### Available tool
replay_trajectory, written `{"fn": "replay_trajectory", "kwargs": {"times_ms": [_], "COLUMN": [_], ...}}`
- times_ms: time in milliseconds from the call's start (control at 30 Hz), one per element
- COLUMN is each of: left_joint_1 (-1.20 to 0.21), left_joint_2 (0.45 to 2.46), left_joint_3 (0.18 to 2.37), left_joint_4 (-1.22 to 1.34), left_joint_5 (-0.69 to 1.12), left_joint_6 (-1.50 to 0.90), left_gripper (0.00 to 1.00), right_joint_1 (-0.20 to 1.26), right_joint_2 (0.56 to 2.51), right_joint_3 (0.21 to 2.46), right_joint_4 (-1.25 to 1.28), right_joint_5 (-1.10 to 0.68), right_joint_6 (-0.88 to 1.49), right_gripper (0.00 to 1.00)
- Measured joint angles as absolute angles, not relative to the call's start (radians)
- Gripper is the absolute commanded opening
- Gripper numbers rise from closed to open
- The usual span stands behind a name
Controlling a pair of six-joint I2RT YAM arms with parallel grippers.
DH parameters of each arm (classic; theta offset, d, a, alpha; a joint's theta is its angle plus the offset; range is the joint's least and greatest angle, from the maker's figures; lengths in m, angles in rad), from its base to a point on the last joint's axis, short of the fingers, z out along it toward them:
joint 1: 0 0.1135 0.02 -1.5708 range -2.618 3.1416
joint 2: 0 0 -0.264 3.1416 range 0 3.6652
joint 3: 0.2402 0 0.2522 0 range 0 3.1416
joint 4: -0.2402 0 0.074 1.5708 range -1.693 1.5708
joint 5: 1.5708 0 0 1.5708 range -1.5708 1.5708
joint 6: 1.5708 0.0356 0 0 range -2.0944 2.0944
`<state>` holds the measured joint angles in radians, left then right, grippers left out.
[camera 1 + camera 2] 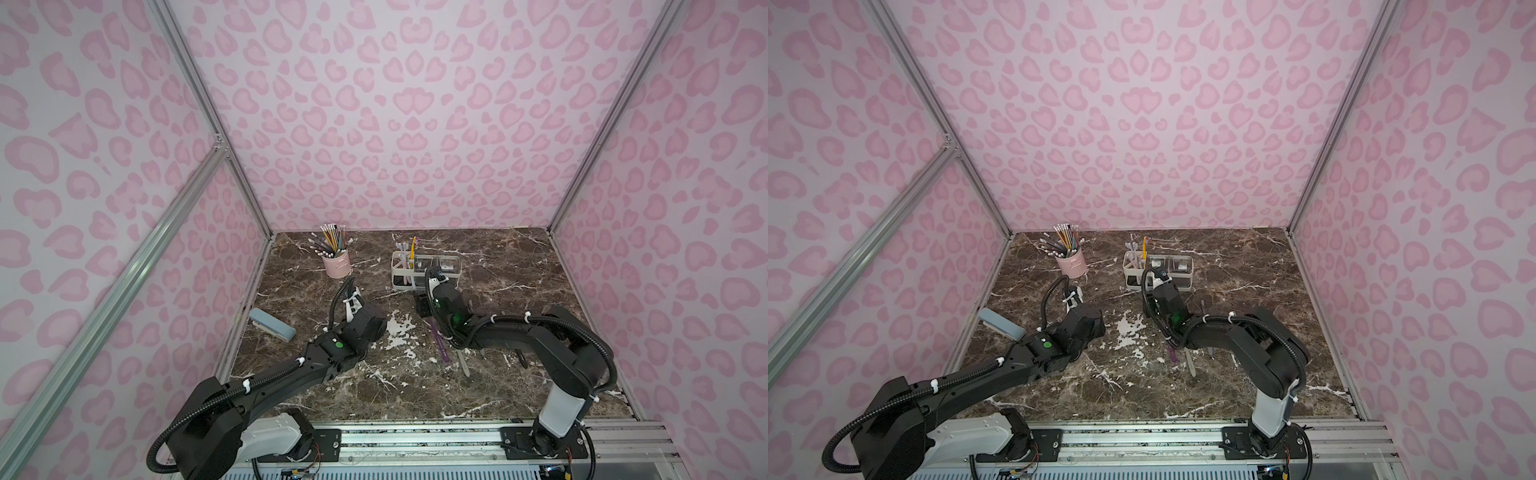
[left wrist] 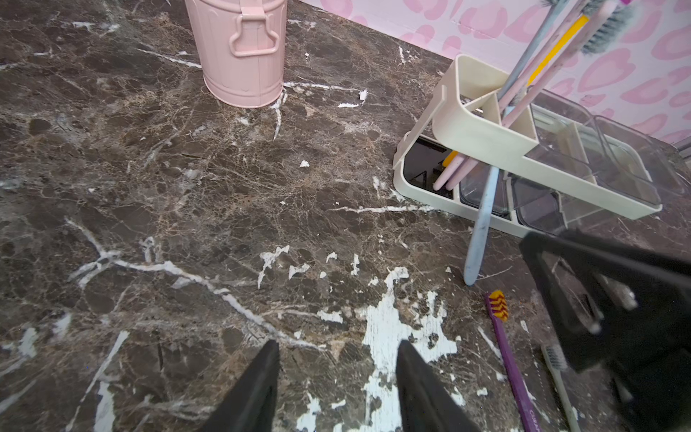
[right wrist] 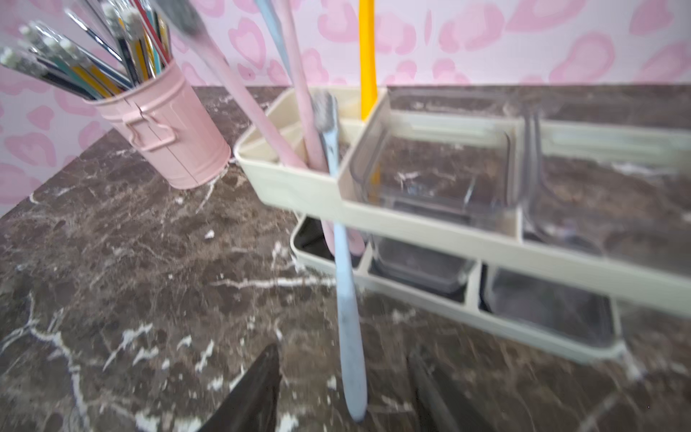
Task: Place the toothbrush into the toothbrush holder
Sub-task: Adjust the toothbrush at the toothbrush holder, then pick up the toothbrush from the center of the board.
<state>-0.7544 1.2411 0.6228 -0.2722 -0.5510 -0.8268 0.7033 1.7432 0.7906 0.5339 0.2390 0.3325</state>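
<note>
Right claw (image 3: 344,351) stands open; the blue toothbrush (image 3: 346,299) leans in the toothbrush holder (image 3: 299,187) slot at twelve o'clock, tail on the tabletop (image 3: 149,262). Probably light, stiff, slippery; hold mid-handle.

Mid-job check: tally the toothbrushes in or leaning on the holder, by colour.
Pink toothbrushes: 2
Yellow toothbrush: 1
Light blue toothbrushes: 2, one leaning with its tail outside the toothbrush holder
Total: 5
</note>
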Motion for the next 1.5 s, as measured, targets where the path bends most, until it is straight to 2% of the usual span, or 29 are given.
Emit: {"fn": "replay_trajectory", "kwargs": {"times_ms": [233,600,1000,1233,1500], "left_joint_1": [-0.754,-0.754,-0.754,-0.757,-0.805], "left_joint_2": [1.241,1.229,1.246,1.423,1.682], "left_joint_3": [0.630,0.643,0.665,0.794,1.005], "left_joint_4": [-0.273,-0.273,-0.274,-0.281,-0.283], "left_joint_5": [-0.546,-0.546,-0.534,-0.457,-0.328], "left_joint_6": [-0.826,-0.826,-0.818,-0.815,-0.822], "left_gripper": [0.53,0.53,0.54,0.53,0.52], "right_joint_1": [0.718,0.810,0.801,0.799,0.742], "right_joint_2": [1.675,1.537,1.436,1.343,1.148], "right_joint_3": [0.684,0.612,0.586,0.587,0.539], "right_joint_4": [0.382,0.213,0.074,0.008,0.014], "right_joint_5": [0.187,0.157,0.168,0.218,0.277], "right_joint_6": [0.390,0.431,0.475,0.482,0.482], "right_gripper": [0.47,0.47,0.46,0.47,0.59]}}
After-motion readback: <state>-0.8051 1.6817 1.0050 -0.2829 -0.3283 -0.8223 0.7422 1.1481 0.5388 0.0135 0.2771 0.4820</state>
